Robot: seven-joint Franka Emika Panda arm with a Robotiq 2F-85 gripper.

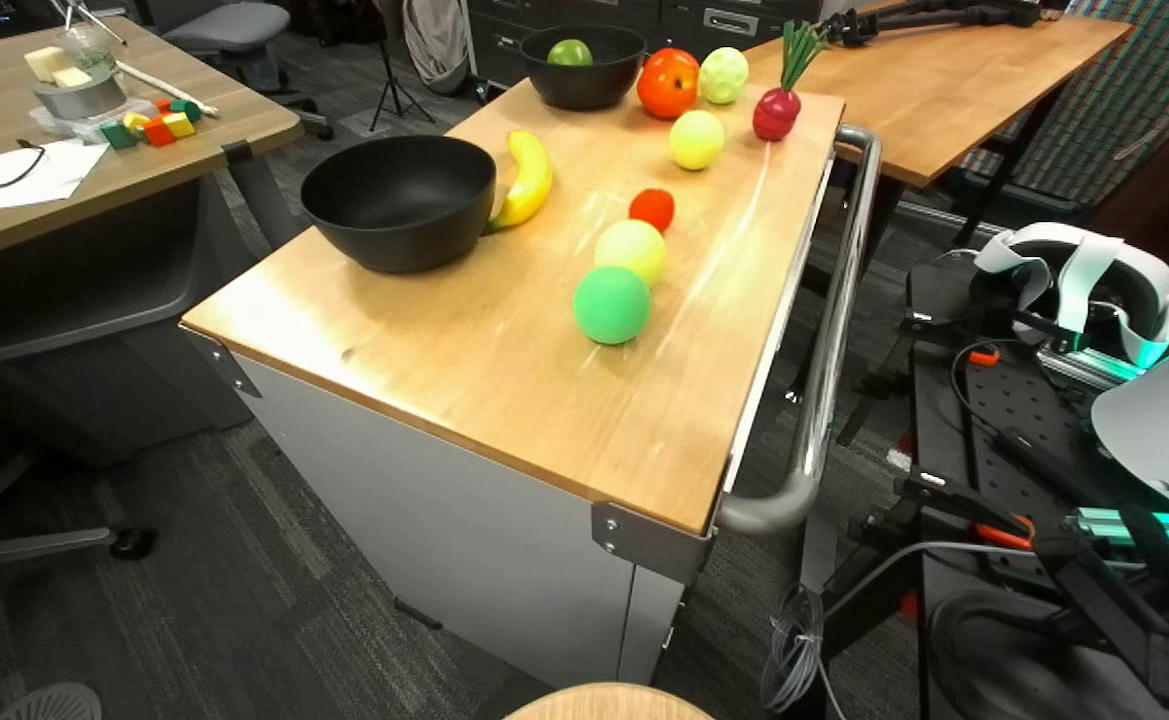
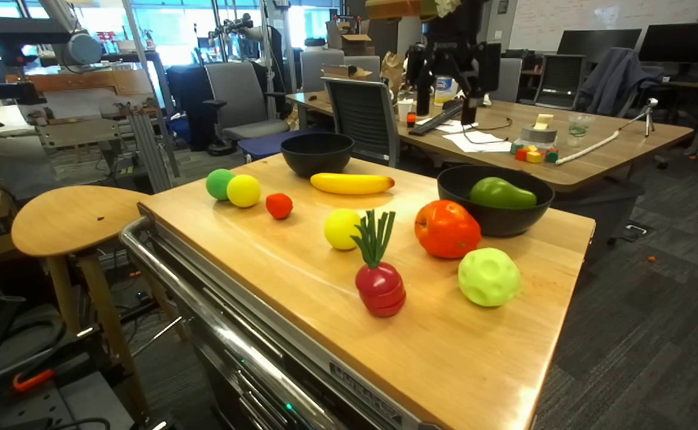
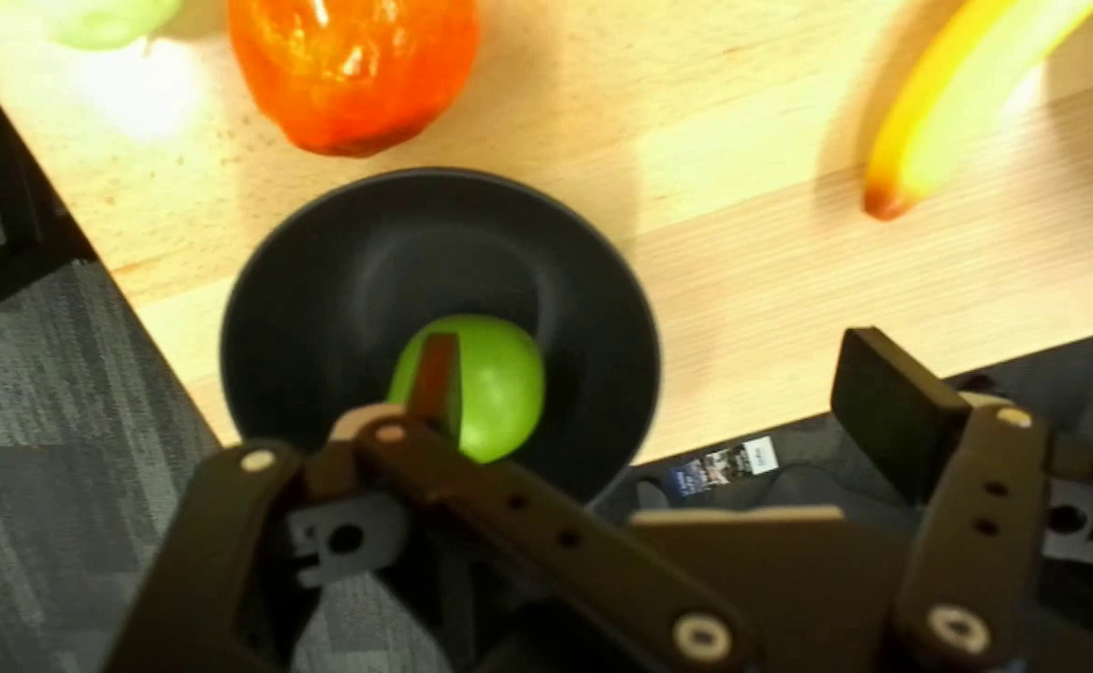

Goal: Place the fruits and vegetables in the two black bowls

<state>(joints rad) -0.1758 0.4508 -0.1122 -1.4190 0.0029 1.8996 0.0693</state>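
A green pear-like fruit (image 2: 502, 194) lies in a black bowl (image 3: 322, 290). Above and beside that bowl, my gripper (image 2: 447, 112) hangs open, its fingers wide apart with nothing between them; in the wrist view one fingertip overlaps the green fruit. The second black bowl (image 1: 399, 200) holds nothing, and the banana (image 2: 351, 184) lies against or close beside it. Loose on the wooden top are a red-orange tomato-like piece (image 2: 447, 230), a pale green dimpled ball (image 2: 489, 278), a red radish with leaves (image 2: 380, 292), two yellow balls (image 2: 343, 229), a small red piece (image 2: 279, 206) and a green ball (image 1: 612, 305).
The wooden cart top (image 1: 504, 400) carries everything, with a chrome rail (image 1: 834, 330) along one long side. A round stool (image 2: 74, 218) stands off one end. Behind the cart is a desk (image 2: 599, 161) with several small blocks and papers.
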